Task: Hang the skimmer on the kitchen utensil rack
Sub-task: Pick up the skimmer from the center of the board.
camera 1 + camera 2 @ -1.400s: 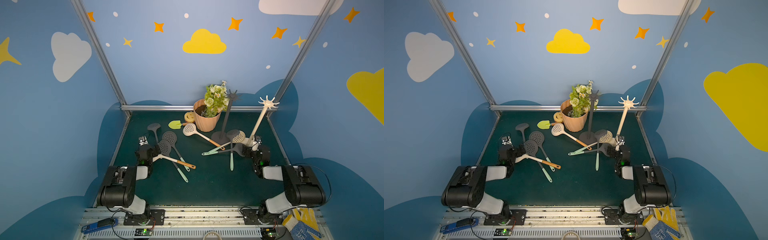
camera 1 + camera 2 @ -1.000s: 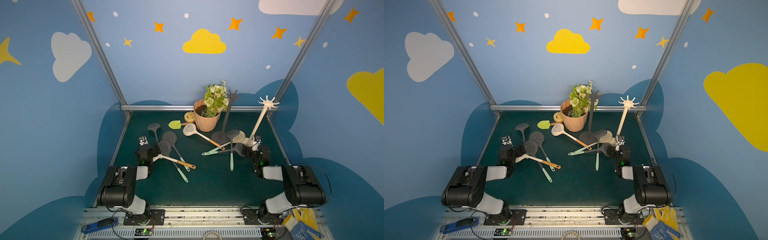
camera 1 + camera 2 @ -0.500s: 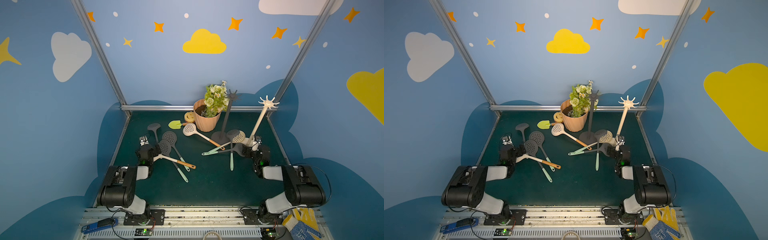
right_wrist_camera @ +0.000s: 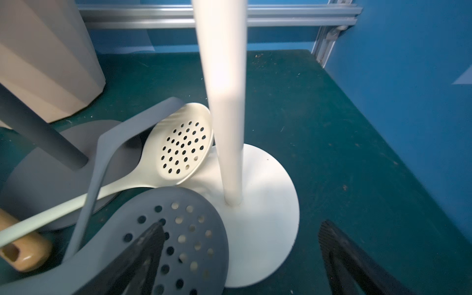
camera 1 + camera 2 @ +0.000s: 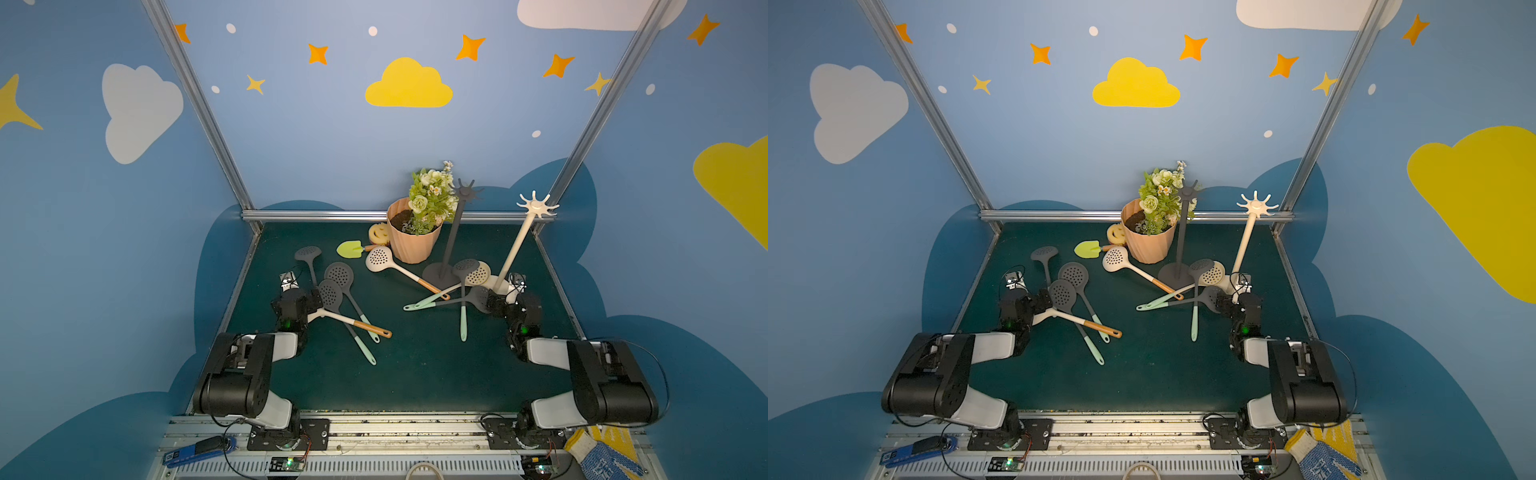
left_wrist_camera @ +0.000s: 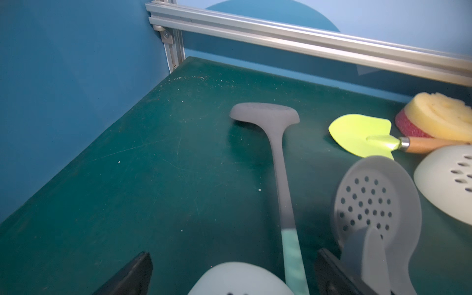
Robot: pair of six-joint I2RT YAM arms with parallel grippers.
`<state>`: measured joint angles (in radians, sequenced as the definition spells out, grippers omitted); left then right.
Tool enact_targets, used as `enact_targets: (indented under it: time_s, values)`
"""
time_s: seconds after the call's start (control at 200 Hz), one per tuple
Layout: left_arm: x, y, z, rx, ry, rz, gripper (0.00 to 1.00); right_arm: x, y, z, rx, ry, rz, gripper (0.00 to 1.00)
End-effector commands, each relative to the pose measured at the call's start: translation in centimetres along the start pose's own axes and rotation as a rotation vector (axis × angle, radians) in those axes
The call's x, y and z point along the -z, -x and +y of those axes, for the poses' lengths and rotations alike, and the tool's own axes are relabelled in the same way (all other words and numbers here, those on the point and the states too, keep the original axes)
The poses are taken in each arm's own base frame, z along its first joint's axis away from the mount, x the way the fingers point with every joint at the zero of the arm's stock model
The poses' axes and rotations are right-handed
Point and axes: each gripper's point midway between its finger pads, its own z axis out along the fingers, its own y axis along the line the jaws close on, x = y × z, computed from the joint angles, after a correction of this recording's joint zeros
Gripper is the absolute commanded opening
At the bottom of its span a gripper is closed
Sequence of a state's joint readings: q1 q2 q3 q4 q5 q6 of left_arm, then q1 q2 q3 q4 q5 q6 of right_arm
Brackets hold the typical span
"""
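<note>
Several skimmers lie on the green mat. On the left are grey ones (image 5: 338, 273) and a white one with an orange handle end (image 5: 376, 330); my open left gripper (image 5: 303, 293) (image 6: 233, 275) stands over that white one's head (image 6: 240, 278). A white utensil rack (image 5: 513, 249) and a grey rack (image 5: 453, 237) stand at the back right, hooks bare. A cream skimmer (image 4: 184, 148) and a grey skimmer (image 4: 178, 229) rest against the white rack's base (image 4: 260, 217). My right gripper (image 4: 242, 255) (image 5: 498, 301) is open there, one finger over the grey head.
A pink flower pot (image 5: 411, 245) stands at the back, with a yellow sponge (image 5: 379, 232) and a green trowel (image 5: 349, 249) beside it. Another cream skimmer (image 5: 378, 257) lies before the pot. Blue walls and an aluminium frame (image 6: 306, 35) close the mat in.
</note>
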<state>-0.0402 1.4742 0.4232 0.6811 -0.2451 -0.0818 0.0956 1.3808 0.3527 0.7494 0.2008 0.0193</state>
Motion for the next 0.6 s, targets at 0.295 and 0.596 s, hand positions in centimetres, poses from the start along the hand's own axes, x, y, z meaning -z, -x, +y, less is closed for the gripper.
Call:
enact_targets:
  time_s: [0.295,0.596]
  values:
    - [5.6,6.2,-4.0,0.054,0.062,0.221,1.0,7.6,5.0,2.3,-0.149,0.054,0.034,0.94]
    - [11.5,2.8,-6.6,-0.081,-0.161,0.451,1.0,13.7,2.3,13.8,0.053,0.454,0.191,0.94]
